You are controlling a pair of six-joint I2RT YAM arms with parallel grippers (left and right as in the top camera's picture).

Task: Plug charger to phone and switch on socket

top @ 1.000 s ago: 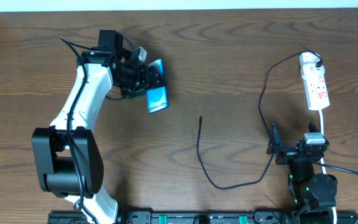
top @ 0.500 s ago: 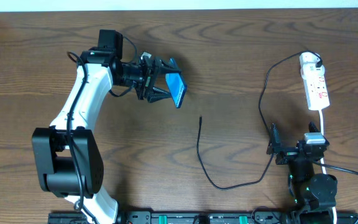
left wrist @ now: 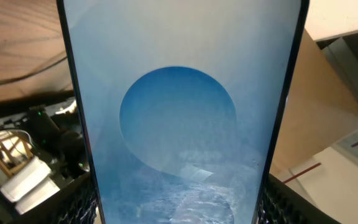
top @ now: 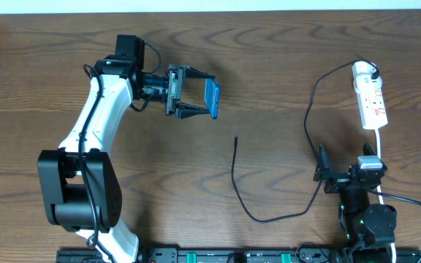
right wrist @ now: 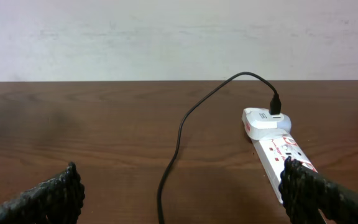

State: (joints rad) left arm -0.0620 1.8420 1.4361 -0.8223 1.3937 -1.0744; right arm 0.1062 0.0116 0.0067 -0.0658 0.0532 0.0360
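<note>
My left gripper (top: 196, 101) is shut on the phone (top: 211, 98) and holds it on edge above the table, left of centre. In the left wrist view the phone's blue-and-white screen (left wrist: 179, 112) fills the frame between the fingers. The charger cable (top: 234, 175) lies on the table with its connector tip (top: 236, 139) free at mid-table. Its black plug (top: 372, 74) sits in the white socket strip (top: 369, 102) at the far right. My right gripper (top: 321, 169) is open and empty near the front right. In the right wrist view the socket (right wrist: 278, 152) and cable (right wrist: 179, 134) lie ahead.
The socket's white cord (top: 380, 150) runs down toward the right arm's base. A black rail (top: 218, 256) lines the table's front edge. The table's far edge meets a pale wall (right wrist: 179, 37).
My left gripper has lifted the phone higher above the table, turned it on edge and carried it to the right. The right arm, cable and socket have not moved.
</note>
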